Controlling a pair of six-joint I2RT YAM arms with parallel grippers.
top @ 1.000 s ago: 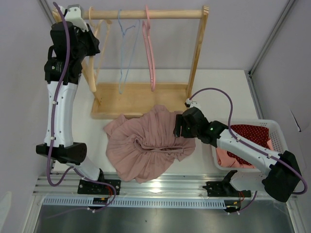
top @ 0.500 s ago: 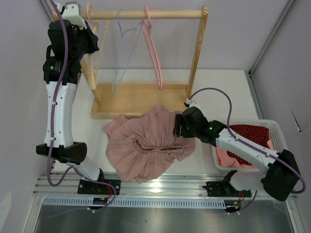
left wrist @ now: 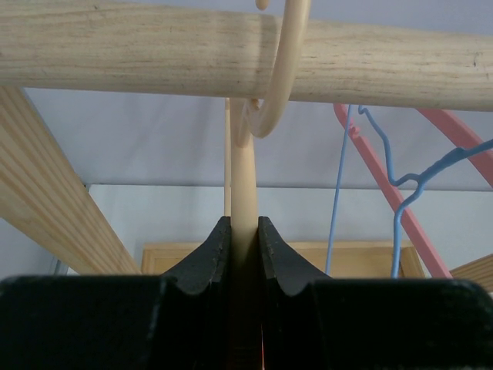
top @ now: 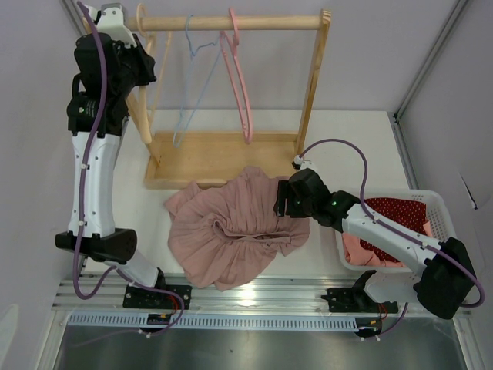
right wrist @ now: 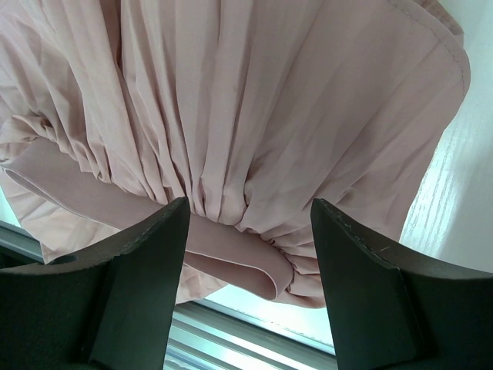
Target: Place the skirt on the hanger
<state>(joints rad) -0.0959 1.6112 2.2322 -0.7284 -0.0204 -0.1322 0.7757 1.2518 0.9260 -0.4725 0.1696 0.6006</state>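
Note:
A cream hanger (top: 158,65) hangs by its hook over the left end of the wooden rail (top: 231,23). My left gripper (top: 145,68) is shut on it. In the left wrist view the jaws press both sides of the hanger's neck (left wrist: 243,177), just below the hook, with the left gripper (left wrist: 243,231) under the rail (left wrist: 139,50). The pink pleated skirt (top: 231,231) lies crumpled on the table in front of the rack. My right gripper (top: 283,202) hovers open at the skirt's right edge. In the right wrist view the right gripper (right wrist: 250,208) straddles the skirt (right wrist: 269,100) above its folded waistband (right wrist: 231,250), holding nothing.
A blue wire hanger (top: 189,85) and a pink hanger (top: 239,77) hang on the same rail. The rack has a wooden base (top: 223,154) and a right post (top: 312,77). A white basket (top: 433,199) with red and pink clothes stands at the right.
My left gripper has risen slightly with the cream hanger. The blue and pink hangers have swung on the rail. The right arm and the skirt have not moved.

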